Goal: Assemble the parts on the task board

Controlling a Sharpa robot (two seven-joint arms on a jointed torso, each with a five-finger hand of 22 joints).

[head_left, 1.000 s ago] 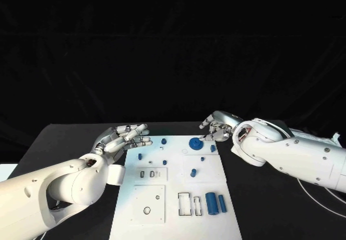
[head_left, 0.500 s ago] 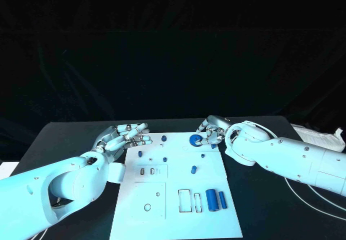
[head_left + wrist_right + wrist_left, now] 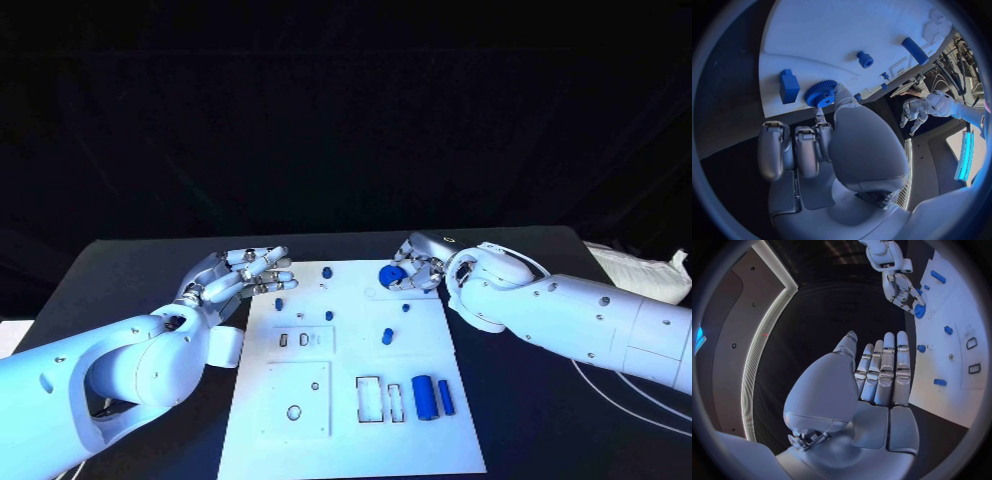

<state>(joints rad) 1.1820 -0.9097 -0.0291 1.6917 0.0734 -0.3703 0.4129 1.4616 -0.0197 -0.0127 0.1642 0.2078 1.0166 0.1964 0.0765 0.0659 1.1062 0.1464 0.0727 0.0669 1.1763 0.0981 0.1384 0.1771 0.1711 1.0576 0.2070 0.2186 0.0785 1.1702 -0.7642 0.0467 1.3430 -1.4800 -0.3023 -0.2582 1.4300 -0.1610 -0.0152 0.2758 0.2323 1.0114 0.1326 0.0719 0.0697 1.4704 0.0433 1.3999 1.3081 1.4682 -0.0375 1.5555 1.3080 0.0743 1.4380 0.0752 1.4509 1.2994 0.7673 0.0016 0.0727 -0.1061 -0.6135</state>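
Gear (image 3: 389, 276), blue, far right on the board (image 3: 339, 440): right hand (image 3: 415, 268) pinches it, apparently to seat it. Left hand (image 3: 238, 278) hovers at the far-left edge, fingers spread, holding nothing.

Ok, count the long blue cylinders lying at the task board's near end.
2. Side by side at the near right of the task board: a thick cylinder and, right of it, a thin cylinder. The right hand, holding the blue gear, may hide others.
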